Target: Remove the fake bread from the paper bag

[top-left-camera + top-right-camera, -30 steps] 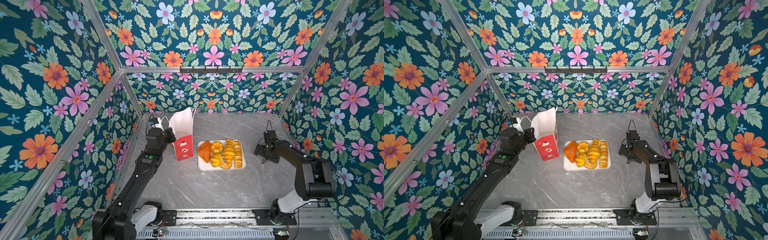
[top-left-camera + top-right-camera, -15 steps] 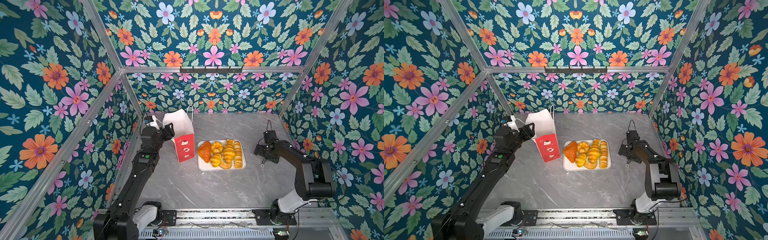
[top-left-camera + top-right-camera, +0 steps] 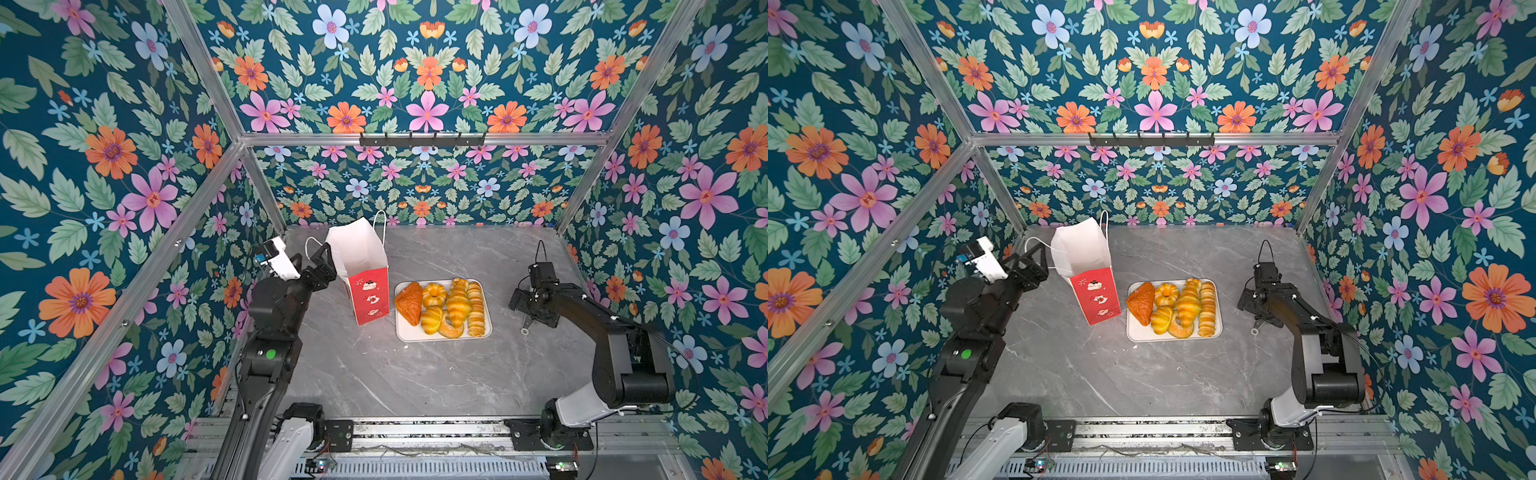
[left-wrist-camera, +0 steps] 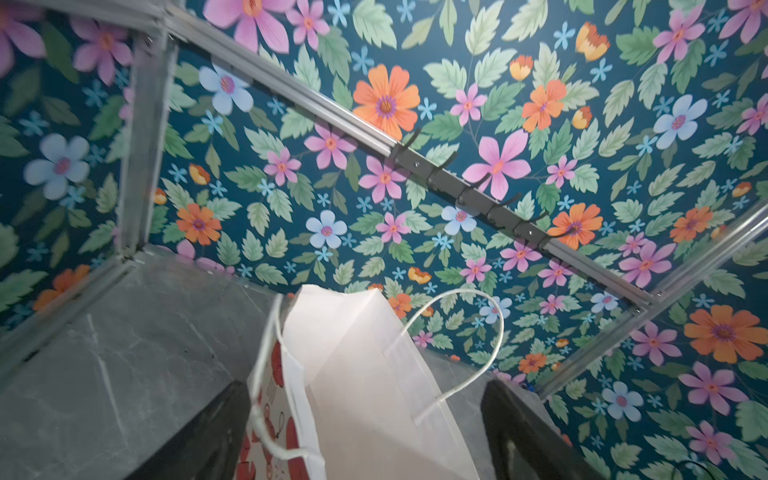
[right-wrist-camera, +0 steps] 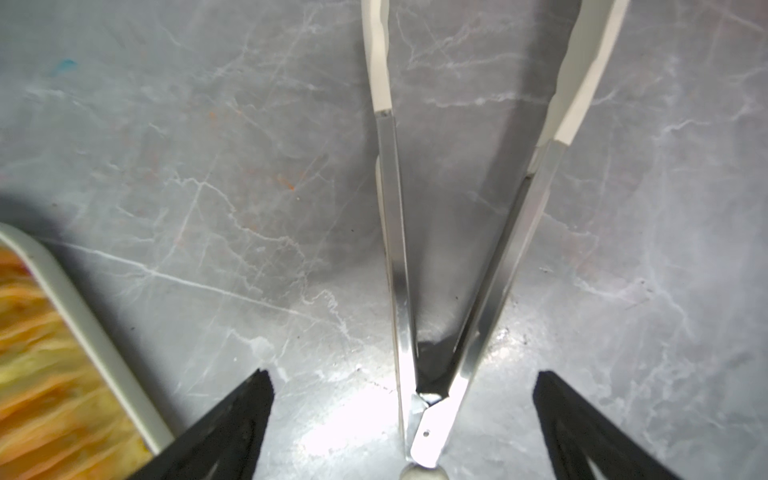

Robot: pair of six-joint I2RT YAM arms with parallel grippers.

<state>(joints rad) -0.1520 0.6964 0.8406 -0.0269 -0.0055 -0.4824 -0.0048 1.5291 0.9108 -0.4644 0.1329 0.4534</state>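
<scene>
Left gripper [image 4: 361,384] has backed off the paper bag [image 3: 370,297] rim and spread its jaws. It was pinched at the rim a second ago. The bag mouth has swung a little. Right arm unchanged.

Near to far, clock directions as in the top views:

- Table [image 3: 395,374]: bare grey marble at the near edge.
- White tray [image 3: 440,336], mid-table: holds the fake bread [image 3: 457,301], about 6 glossy pieces packed touching. The croissant sits on the 9 o'clock side and 2 braided loaves on the 3 o'clock side.
- Right gripper [image 5: 402,376]: at 3 o'clock of the tray, apart from it. Jaws wide, holding nothing.
- Tongs [image 5: 432,411]: flat on the table between the right gripper's fingers, with gaps on both sides. The arms are splayed and the long axis seems to run roughly 12 to 6.
- Bag: just beside the tray, at its 9 o'clock. It stands on its base with the mouth up and the long axis vertical. White lining shows and no bread is visible inside. The bottom is hidden.
- Left gripper: jaws wide and empty, level with the bag mouth. The wrist view shows the rim and a cord handle [image 4: 478,316] between the fingers [image 4: 224,415], and contact looks absent.

Key relation: the bag lies at 3 o'clock from the left gripper, just beside it. From the right gripper it lies at 9 o'clock, across the tray and well apart, so the left arm is nearer. Any reach into the bag has to come down along its vertical axis.

Judgement: the task looks done or nearly done, pending a check of the bag bottom.
</scene>
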